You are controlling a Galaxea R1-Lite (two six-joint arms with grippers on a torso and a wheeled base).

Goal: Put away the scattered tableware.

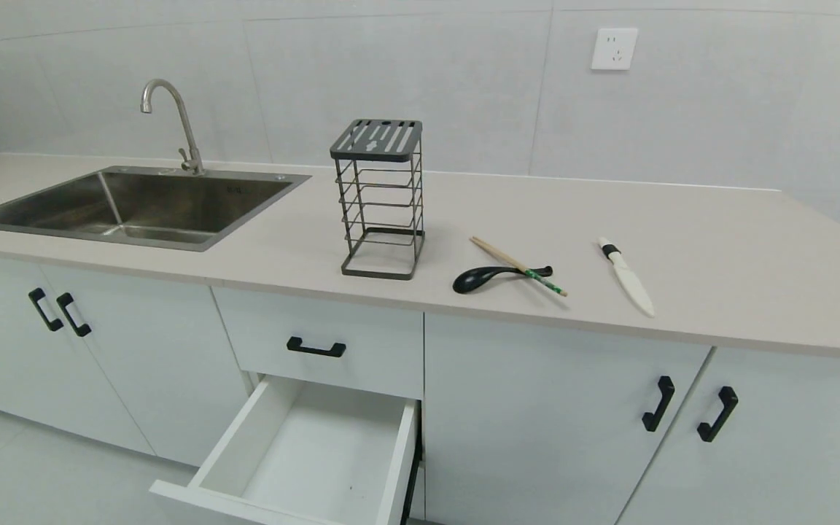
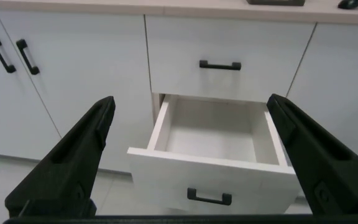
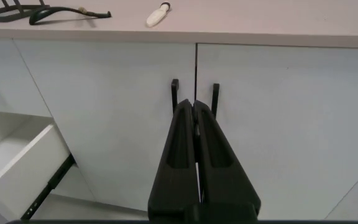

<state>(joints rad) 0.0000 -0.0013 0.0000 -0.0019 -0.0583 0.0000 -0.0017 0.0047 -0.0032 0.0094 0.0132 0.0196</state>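
On the beige counter (image 1: 719,292) lie a black spoon (image 1: 482,278), a pair of wooden chopsticks (image 1: 515,264) resting across its handle, and a white knife (image 1: 628,277) to their right. A dark wire cutlery rack (image 1: 380,197) stands upright left of the spoon. My left gripper (image 2: 191,102) hangs open in front of the pulled-out white drawer (image 2: 210,177), nothing between its fingers. My right gripper (image 3: 193,104) is shut and empty, level with the cabinet doors below the knife (image 3: 157,14) and spoon (image 3: 48,14).
A steel sink (image 1: 135,204) with a tap (image 1: 172,117) occupies the counter's left end. The open lower drawer (image 1: 391,467) juts out below the rack, under a closed drawer (image 1: 316,348). Cabinet doors with black handles (image 1: 690,412) flank it.
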